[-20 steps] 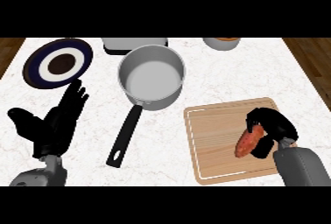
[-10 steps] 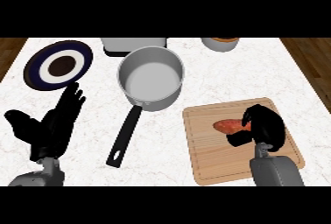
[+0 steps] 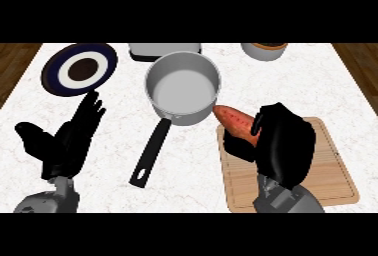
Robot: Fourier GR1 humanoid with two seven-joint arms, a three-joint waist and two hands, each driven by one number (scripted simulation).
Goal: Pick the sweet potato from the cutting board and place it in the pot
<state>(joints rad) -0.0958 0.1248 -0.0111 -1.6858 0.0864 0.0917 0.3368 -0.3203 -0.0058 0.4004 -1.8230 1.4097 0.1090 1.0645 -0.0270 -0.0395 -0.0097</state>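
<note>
My right hand [image 3: 282,144] is curled round the orange sweet potato [image 3: 234,120], which sticks out to the upper left of the fingers, its tip close to the right rim of the pot. The hand hovers over the left part of the wooden cutting board [image 3: 325,170]. The steel pot [image 3: 181,87] with a long black handle [image 3: 151,155] stands just left of the board, with nothing inside. My left hand [image 3: 65,141] rests open at the lower left, fingers up.
A dark blue plate [image 3: 79,70] with a white ring lies at the back left. A grey container [image 3: 164,49] and a brown-rimmed bowl [image 3: 264,49] stand along the back edge. Wooden floor shows past both counter ends.
My right hand has closed on the sweet potato, lifted it from the board and carried it left and up toward the pot. The left hand stayed put.
</note>
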